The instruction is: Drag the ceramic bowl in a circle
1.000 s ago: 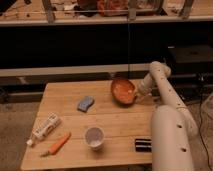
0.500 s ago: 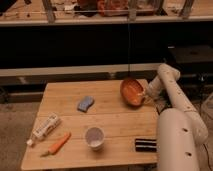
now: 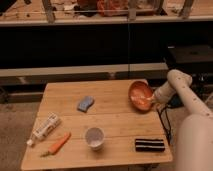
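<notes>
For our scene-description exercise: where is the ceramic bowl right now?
In the camera view, the ceramic bowl lies at the wooden table's far right edge, right of the blue sponge; the gripper is at its right rim.

The ceramic bowl [image 3: 140,95] sits further right than a second ago, now close to the right edge of the tabletop [image 3: 115,125] and slightly nearer the camera. The end effector [image 3: 155,97], at the bowl's right rim, shifts right with it. The arm [image 3: 181,84] swings out right too.
</notes>
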Tool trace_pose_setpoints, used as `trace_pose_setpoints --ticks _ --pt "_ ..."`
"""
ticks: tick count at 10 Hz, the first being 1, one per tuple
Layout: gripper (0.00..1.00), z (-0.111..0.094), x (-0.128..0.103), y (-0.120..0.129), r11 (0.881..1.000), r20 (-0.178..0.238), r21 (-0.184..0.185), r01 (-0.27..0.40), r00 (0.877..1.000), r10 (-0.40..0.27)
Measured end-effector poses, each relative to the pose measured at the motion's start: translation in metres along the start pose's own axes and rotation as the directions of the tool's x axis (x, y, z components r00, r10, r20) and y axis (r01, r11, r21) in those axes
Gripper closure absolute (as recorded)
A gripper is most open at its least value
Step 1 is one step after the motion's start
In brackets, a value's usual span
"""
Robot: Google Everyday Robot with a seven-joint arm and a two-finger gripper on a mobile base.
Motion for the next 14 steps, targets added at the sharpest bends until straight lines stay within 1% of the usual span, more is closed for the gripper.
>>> trace_pose_setpoints --ticks 1,2,3,4,5,6,8,9,11,12,13,14 --pt "0.99 -0.01 -0.013 0.016 1.0 -0.033 -0.022 0.021 0.999 -0.022" --pt "0.99 -0.02 -0.023 0.023 0.998 -0.055 -0.038 0.042 0.998 -0.044" --pt "0.99 -0.034 -0.036 0.022 0.995 -0.084 -0.052 0.091 0.992 -0.095" --pt "0.99 -0.046 -0.047 0.016 0.989 -0.102 -0.06 0.134 0.985 -0.139" --pt "0.99 -0.05 -0.054 0.014 0.986 -0.102 -0.067 0.154 0.982 -0.16" --pt "0.99 -0.049 -0.061 0.007 0.982 -0.097 -0.066 0.178 0.978 -0.184" --pt "0.99 -0.034 -0.077 -0.012 0.974 -0.079 -0.053 0.221 0.971 -0.225" --pt "0.99 -0.028 -0.084 -0.022 0.972 -0.067 -0.043 0.23 0.97 -0.232" --pt "0.99 -0.013 -0.102 -0.048 0.967 -0.04 -0.014 0.253 0.967 -0.253" --pt "0.99 -0.01 -0.107 -0.058 0.966 -0.035 0.008 0.259 0.965 -0.259" --pt "0.99 -0.014 -0.111 -0.069 0.962 -0.032 0.03 0.271 0.962 -0.27" --pt "0.99 -0.018 -0.113 -0.081 0.958 -0.029 0.044 0.282 0.959 -0.281"
